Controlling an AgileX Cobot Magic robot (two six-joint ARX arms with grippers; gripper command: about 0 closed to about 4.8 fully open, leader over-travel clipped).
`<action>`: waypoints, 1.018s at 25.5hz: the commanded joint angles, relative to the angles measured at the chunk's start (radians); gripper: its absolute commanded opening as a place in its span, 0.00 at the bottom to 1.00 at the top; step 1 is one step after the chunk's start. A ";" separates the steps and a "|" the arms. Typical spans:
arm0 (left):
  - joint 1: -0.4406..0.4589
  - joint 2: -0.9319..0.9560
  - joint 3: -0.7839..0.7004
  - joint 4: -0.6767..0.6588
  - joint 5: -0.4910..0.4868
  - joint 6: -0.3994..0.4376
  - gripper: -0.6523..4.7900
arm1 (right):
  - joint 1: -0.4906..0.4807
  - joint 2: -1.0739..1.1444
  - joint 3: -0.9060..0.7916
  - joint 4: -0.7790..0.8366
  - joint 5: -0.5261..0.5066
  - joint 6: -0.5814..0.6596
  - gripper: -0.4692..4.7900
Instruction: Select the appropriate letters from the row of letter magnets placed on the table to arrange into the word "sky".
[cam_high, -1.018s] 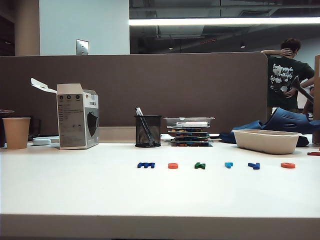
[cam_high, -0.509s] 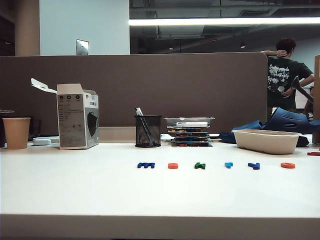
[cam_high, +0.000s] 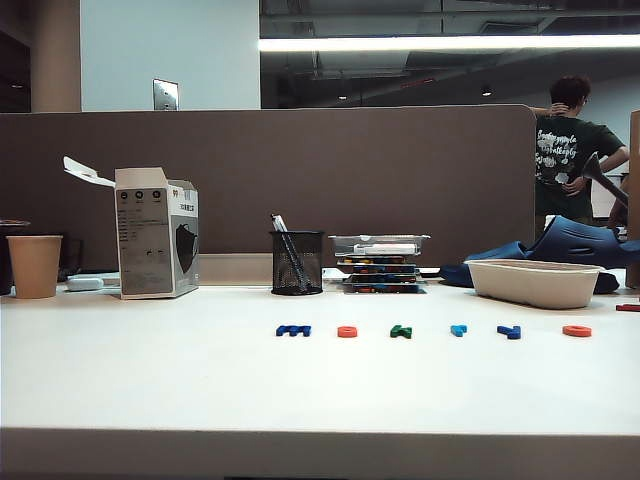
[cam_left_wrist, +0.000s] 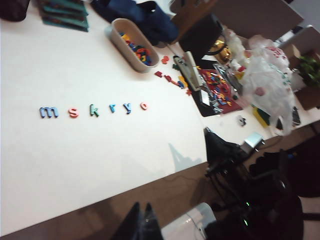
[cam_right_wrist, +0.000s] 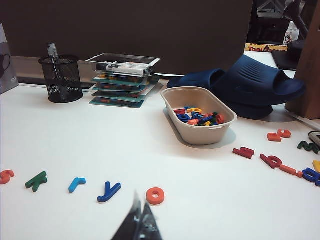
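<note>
Letter magnets: the row of letter magnets (cam_high: 432, 331) lies across the table (cam_high: 150, 380), in front of the pen cup (cam_high: 297, 262); none lifted, the word not yet begun
Wanted letters: orange-red s (cam_left_wrist: 73, 113), green k (cam_left_wrist: 93, 110), dark blue y (cam_left_wrist: 128, 108); in the left wrist view they read m, s, k, r, y, o, each apart from its neighbour
Left gripper: left gripper (cam_left_wrist: 141, 225) hangs high beyond the table's front edge, well apart from the row; its dark fingertips sit close together and carry nothing, so it looks closed
Right gripper: right gripper (cam_right_wrist: 138, 224) held level well above the table, well apart from the y (cam_right_wrist: 108, 191) and the ring-shaped o (cam_right_wrist: 155, 195); fingertips pressed together, empty
Risk, wrong pick: the o is orange-red like the s, and the dark blue m (cam_left_wrist: 48, 112) matches the y in colour; choosing by colour alone could take the wrong magnet
Risk, grasp: the letters are flat and thin; closing fingers may skid one into its neighbour
Tray: beige tray (cam_right_wrist: 197, 121) behind the row holds a heap of mixed coloured letters; more red ones lie loose on the table just beside it
Pen cup: black mesh, holding pens
</note>
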 joint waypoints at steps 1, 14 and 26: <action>-0.096 0.098 0.089 -0.091 -0.242 -0.087 0.11 | 0.000 0.001 -0.006 0.014 0.006 0.001 0.08; -0.519 0.249 0.100 -0.059 -0.644 -0.292 0.11 | 0.000 0.001 -0.005 0.009 0.043 0.002 0.08; -0.721 0.336 0.100 -0.006 -0.890 -0.336 0.11 | 0.000 0.001 -0.006 0.009 0.039 0.002 0.08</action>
